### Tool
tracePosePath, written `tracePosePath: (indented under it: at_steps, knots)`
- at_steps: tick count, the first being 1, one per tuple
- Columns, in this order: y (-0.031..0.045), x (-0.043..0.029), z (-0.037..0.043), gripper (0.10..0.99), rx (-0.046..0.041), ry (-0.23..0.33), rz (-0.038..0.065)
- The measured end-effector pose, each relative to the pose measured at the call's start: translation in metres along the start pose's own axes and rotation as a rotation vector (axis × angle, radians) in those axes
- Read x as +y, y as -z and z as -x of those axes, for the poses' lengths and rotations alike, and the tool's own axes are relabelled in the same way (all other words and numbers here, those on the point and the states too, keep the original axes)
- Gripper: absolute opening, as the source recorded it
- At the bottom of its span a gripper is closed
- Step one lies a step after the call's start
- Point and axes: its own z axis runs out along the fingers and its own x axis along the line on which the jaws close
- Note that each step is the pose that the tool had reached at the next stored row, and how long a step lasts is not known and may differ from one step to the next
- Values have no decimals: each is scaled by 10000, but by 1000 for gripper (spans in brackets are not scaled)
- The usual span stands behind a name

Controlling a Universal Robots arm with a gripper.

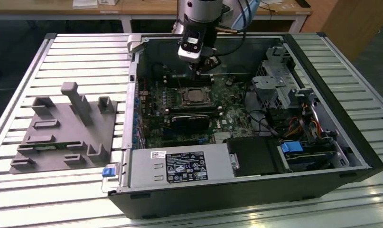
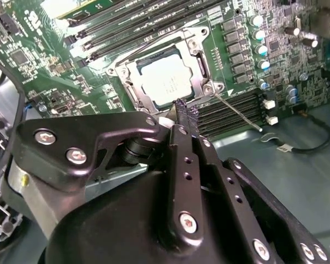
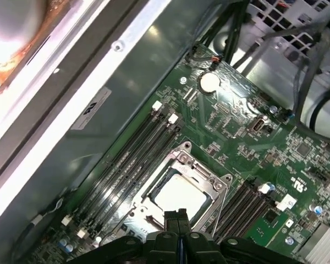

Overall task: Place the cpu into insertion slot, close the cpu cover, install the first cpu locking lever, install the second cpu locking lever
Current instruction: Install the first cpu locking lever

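Your cpu (image 2: 165, 80) is seated under the shut cover (image 2: 204, 82), one lever (image 2: 239, 113) looks unlatched, and your gripper (image 2: 186, 110) hovers clenched, empty.

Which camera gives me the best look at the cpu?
The second wrist view: the cpu sits mid-picture, large and nearly whole, its grey top facing the camera. In the first wrist view the hand covers part of one edge. The exterior view shows it small, near the hand.
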Motion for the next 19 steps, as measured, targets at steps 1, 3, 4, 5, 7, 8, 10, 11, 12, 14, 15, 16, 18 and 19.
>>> tracePosePath:
  at_steps: [1,3,4,5,7,8,10,11,12,14,15,16,18,19]
  knots:
    - [0,0,0,114,2,90,-2]
    - [0,0,0,114,5,264,-5]
    - [0,0,0,114,7,359,-8]
    - [0,0,0,114,9,447,-9]
    - [0,0,0,114,13,623,-12]
    - [0,0,0,114,15,709,-14]
    - [0,0,0,114,18,883,-17]
    - [0,0,0,114,20,966,-20]
    - [0,0,0,114,22,1048,-21]
    - [0,0,0,114,25,1210,-25]
    - [0,0,0,114,27,1292,-26]
    - [0,0,0,114,29,1374,-28]
    - [0,0,0,114,33,1574,-31]
    - [0,0,0,114,37,1756,-35]
